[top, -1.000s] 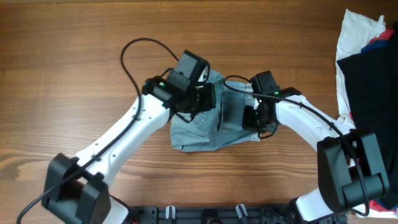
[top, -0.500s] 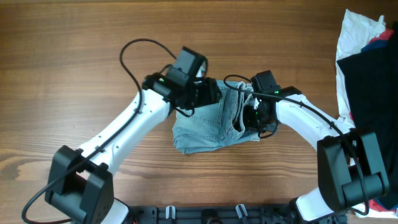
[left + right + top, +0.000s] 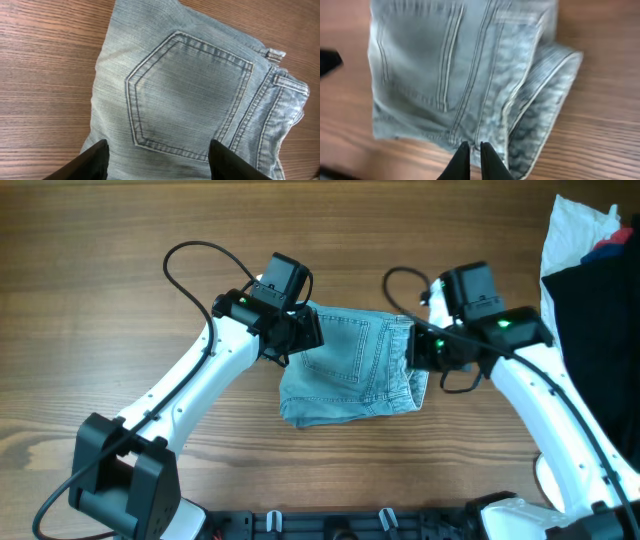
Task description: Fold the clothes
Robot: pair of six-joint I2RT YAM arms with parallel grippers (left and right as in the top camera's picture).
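L claw [image 3: 160, 157] & R claw [image 3: 473, 151] backed off shorts [image 3: 350, 365]; R prob. closed.

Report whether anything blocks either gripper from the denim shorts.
Nothing visible does. The left gripper hangs open directly over the shorts, and the right gripper, jaws nearly together, sits at their right edge. The pile of other garments lies apart at the right edge of the table.

Denim shorts [image 3: 445, 65] — claw [image 3: 475, 152] tips together

A brown wood-grain table [image 3: 100, 260] fills the view, a heap of garments [image 3: 590, 280] lying at its right edge.
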